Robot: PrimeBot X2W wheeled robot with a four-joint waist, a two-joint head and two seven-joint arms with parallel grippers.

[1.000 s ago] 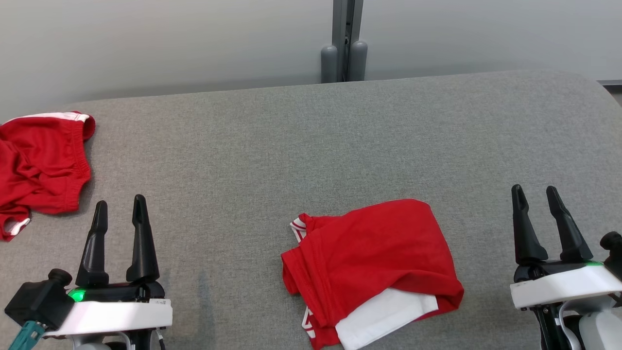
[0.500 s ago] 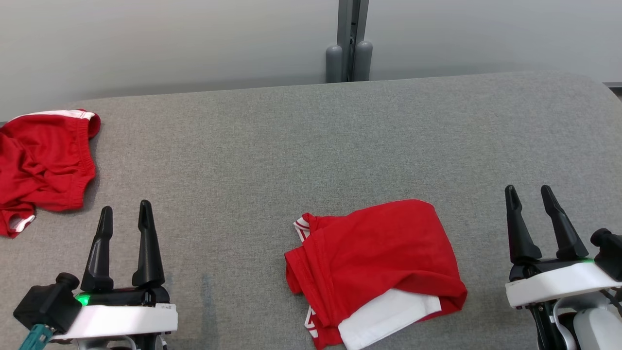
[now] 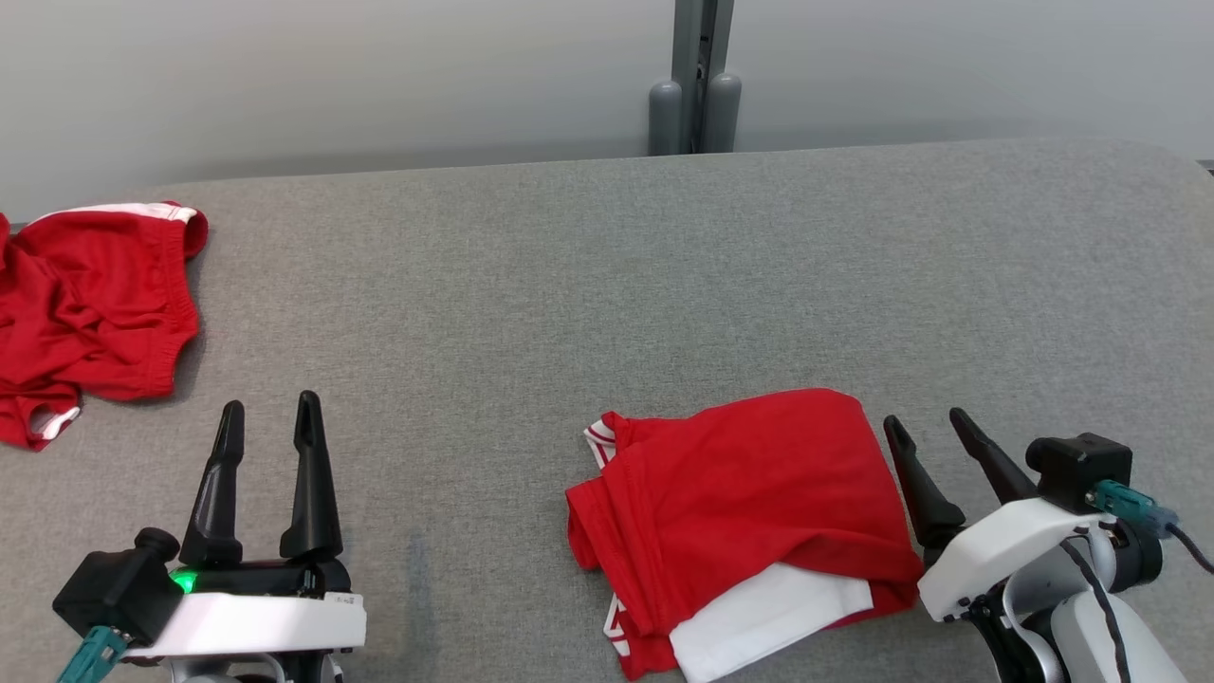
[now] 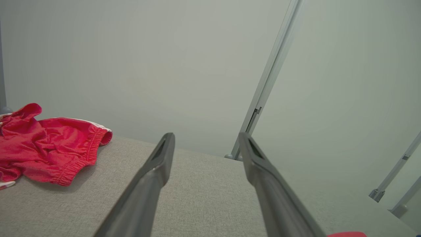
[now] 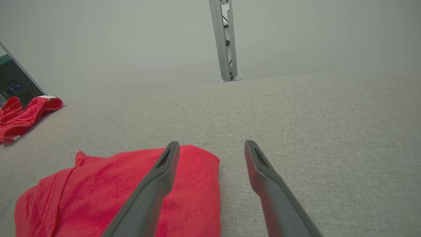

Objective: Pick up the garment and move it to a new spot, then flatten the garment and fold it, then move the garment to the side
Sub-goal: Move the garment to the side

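Okay, I'm calling the garment (image 3: 749, 493) folded. Right gripper (image 3: 925, 419) and left gripper (image 3: 268, 402) are sitting fingers-apart, empty — next I'm needing an all-layer pinch.

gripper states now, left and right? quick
left gripper: open, holding nothing.
right gripper: open, holding nothing, by the right edge of the red garment.

Bare grey tabletop (image 3: 531, 285) lies open between the folded red garment (image 3: 749, 493) at near centre and crumpled red shorts (image 3: 95, 304) at far left; a post (image 3: 697, 85) stands behind.
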